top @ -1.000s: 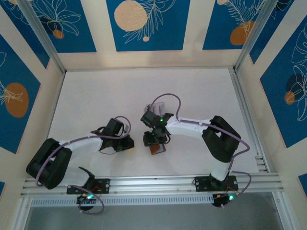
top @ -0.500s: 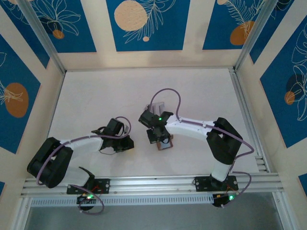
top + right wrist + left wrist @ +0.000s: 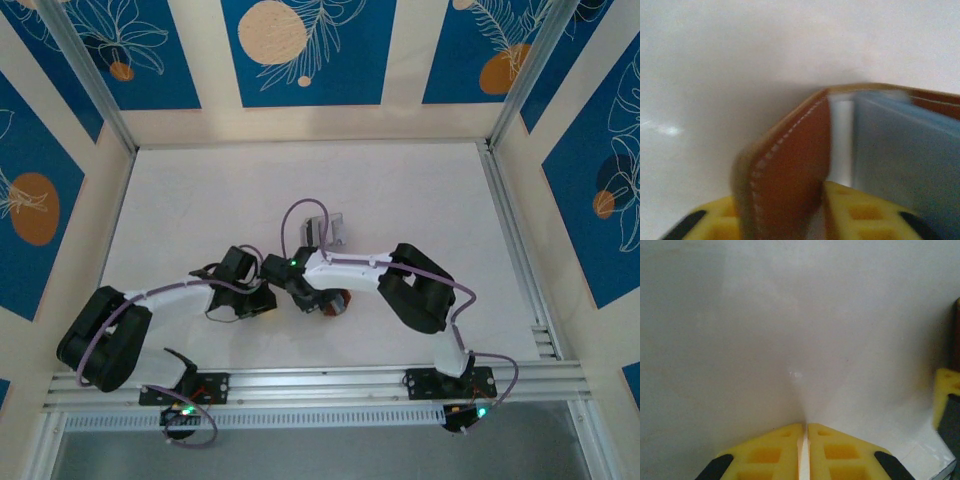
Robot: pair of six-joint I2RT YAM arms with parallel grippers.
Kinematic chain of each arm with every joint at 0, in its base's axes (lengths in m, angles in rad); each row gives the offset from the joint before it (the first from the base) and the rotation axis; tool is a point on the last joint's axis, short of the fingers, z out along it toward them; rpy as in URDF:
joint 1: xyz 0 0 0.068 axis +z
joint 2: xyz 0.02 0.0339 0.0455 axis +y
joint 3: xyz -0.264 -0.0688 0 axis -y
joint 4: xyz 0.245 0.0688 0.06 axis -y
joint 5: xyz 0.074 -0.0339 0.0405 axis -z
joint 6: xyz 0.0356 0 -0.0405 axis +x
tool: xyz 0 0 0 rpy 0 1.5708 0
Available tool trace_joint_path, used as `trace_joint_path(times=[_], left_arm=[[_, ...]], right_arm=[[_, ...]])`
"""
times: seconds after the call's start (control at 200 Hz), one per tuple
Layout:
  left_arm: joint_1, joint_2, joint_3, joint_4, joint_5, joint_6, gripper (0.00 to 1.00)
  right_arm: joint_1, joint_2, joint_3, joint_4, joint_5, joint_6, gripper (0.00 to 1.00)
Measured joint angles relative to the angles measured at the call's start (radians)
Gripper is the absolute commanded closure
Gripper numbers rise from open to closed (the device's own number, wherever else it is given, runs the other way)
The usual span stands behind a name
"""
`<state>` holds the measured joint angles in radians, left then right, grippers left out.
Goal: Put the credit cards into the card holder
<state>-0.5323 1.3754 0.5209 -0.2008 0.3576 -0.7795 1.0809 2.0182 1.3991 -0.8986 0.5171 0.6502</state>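
The card holder [image 3: 340, 303], a brown leather wallet, lies open just right of the table's middle front. In the right wrist view its stitched brown flap [image 3: 790, 150] stands upright between my yellow fingers, with the bluish-grey inner pocket [image 3: 900, 150] to the right. My right gripper [image 3: 318, 298] [image 3: 785, 196] is part open around that flap. My left gripper [image 3: 266, 300] [image 3: 805, 426] is shut just left of it over the bare table, with a thin pale slit between its pads. The credit cards are out of view.
A clear slotted stand [image 3: 328, 228] sits just behind the two grippers. The right gripper's yellow finger [image 3: 946, 389] shows at the right edge of the left wrist view. An aluminium rail [image 3: 320, 380] runs along the near edge, with walls on three sides.
The right arm has swung left and folded, carrying its gripper toward the left gripper; the wallet's flap now stands between its fingers. The left arm has stayed put.
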Motion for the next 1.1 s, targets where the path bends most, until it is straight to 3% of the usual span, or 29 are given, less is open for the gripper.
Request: trace_joint_path(times=[0.255,0.485,0.575,0.88,1.1], left_arm=[[0.006,-0.017,0.006,-0.035,-0.001,0.003,0.83],[0.009,-0.027,0.065,-0.073,0.015,0.011,0.82],[0.009,-0.032,0.096,-0.078,0.029,0.019,0.82],[-0.032,0.016,0.184,-0.040,0.098,0.014,0.95],[-0.121,0.145,0.214,0.029,0.117,-0.014,0.98]], right_arm=[[-0.098,-0.136,-0.171,0.211,-0.295,-0.036,0.34],[-0.189,-0.207,-0.281,0.372,-0.549,-0.036,0.28],[-0.215,-0.216,-0.312,0.428,-0.621,-0.025,0.33],[-0.288,-0.231,-0.412,0.579,-0.769,0.039,0.71],[-0.305,-0.232,-0.436,0.607,-0.784,0.060,0.84]])
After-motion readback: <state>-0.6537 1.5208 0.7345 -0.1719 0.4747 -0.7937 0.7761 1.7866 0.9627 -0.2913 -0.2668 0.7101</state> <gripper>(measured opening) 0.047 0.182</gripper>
